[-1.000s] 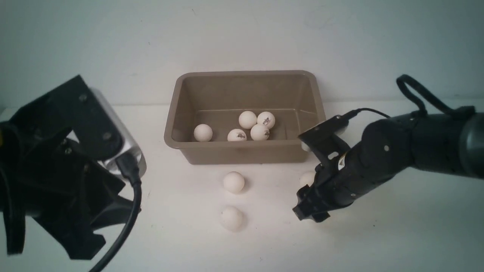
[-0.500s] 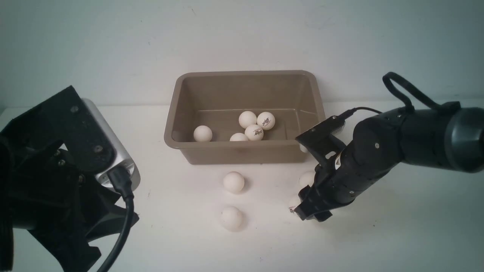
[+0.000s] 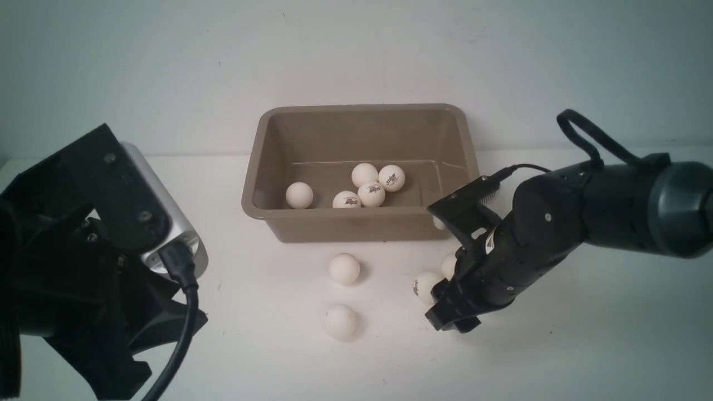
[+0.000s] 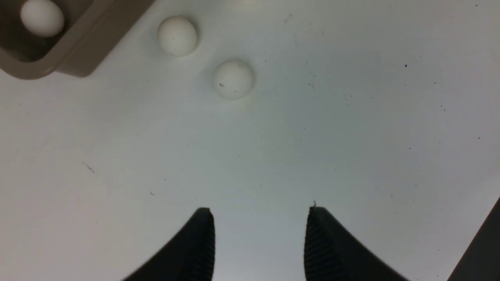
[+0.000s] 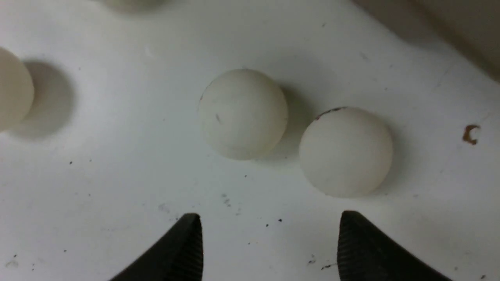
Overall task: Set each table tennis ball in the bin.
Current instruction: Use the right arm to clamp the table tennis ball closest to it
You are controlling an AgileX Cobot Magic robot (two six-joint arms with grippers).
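We get a sliver of matte white ball [image 3: 447,266] behind the black arm [image 3: 535,234], 5 o'clock from the taupe plastic bin [image 3: 356,228].

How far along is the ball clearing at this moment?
Done: five table tennis balls lie in the bin. In hand: nothing; the right gripper hangs open by two balls on the table, the left gripper open and empty. Left: at least four balls outside the bin.

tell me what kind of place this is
Probably a robot lab test bench: a plain white tabletop, black left arm and right arm, and a taupe-brown plastic bin holding small white table tennis balls.
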